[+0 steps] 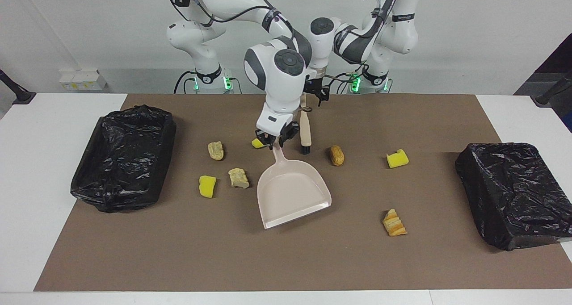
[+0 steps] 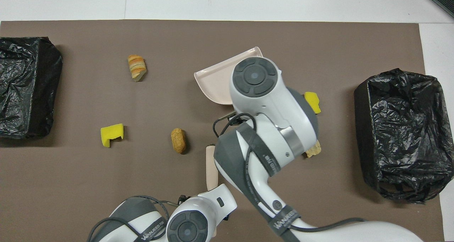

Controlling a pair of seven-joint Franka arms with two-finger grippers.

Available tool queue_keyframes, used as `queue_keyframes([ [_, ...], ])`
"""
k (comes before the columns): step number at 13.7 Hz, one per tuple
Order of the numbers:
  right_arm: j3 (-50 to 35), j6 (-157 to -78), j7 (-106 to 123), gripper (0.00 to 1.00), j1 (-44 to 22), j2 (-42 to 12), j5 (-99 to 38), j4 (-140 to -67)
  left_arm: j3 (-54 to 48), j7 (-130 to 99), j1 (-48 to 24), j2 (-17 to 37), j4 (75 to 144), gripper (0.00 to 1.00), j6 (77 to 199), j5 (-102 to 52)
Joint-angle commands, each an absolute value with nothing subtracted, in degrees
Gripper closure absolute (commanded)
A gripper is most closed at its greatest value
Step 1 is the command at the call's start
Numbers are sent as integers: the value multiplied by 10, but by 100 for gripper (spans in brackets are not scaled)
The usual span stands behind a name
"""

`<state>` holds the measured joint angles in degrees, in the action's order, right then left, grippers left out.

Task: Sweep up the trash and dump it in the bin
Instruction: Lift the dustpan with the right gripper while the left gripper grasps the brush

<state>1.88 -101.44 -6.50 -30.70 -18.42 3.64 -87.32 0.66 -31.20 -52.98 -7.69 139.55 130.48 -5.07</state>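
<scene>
Gripping dustpan [image 1: 292, 193] handle mid-frame, right gripper [image 1: 276, 140] pinching; left gripper [image 1: 314, 93] spread above brush [image 1: 304, 131]; next needing brush grasp.

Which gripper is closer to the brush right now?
Left. The left gripper is at the top of the brush handle, while the right gripper is beside it, shut on the dustpan handle.

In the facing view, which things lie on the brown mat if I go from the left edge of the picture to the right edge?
Open bin → yellow sponge piece → beige lump → pale crumbly lump → dustpan → brush → brown bread piece → orange bread piece → notched yellow sponge → second bin.
</scene>
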Motion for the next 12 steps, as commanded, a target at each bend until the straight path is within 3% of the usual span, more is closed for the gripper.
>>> queue_keyframes([
  [1,11,-1001,28,100,-280,-158,38,-885,15,-319,-539,-76,1392,15,1304,-57],
  [5,12,-995,121,100,-259,-156,46,-885,14,-319,-545,-79,1392,28,1299,-57],
  [9,11,-1002,227,100,-244,-157,46,-887,14,-314,-547,-82,1392,85,1281,-57],
  [11,11,-1006,274,100,-236,-156,46,-896,16,-312,-541,-75,1383,100,1280,-50],
  [12,12,-1007,286,100,-234,-156,46,-896,17,-311,-536,-74,1379,100,1279,-49],
])
